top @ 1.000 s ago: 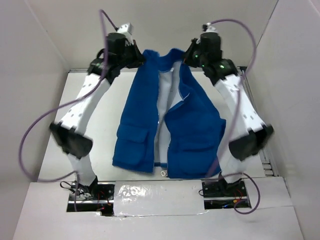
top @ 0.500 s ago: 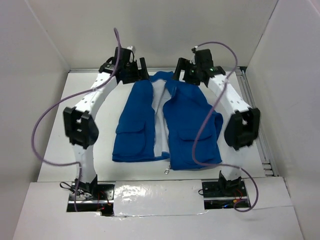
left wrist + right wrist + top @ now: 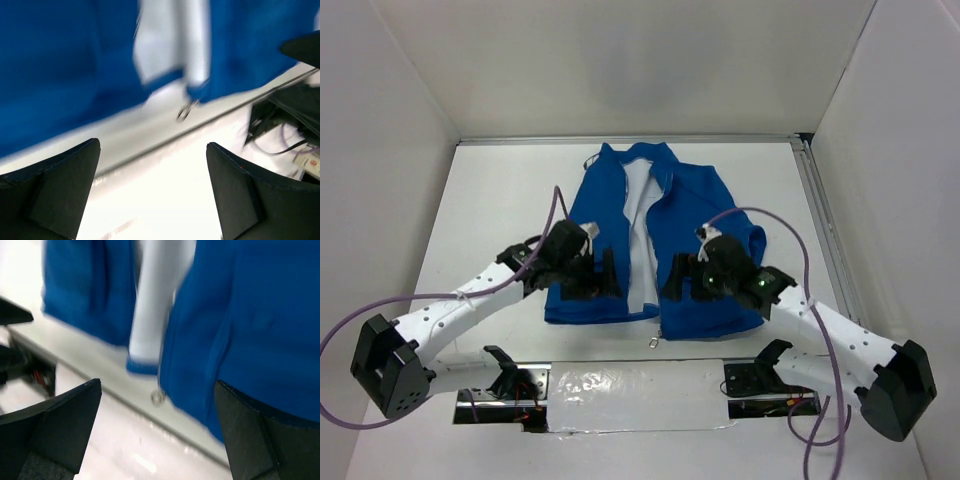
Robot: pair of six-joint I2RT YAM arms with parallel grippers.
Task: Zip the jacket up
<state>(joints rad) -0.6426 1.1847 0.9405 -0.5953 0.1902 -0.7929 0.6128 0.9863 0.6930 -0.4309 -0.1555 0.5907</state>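
The jacket (image 3: 695, 225) lies flat and unzipped on the surface (image 3: 490, 200). Your left tool (image 3: 598, 275) and right tool (image 3: 678, 278) hang over its bottom edge, both spread wide, holding nothing. Go slowly for the little ring (image 3: 649, 346) there.

Legible text, labels, brands, numbers, signs: none found in any view. The jacket (image 3: 665, 240) bears no readable tag or logo; both wrist views are motion-blurred. A small label-like patch at the right edge of the left wrist view is too blurred to read.
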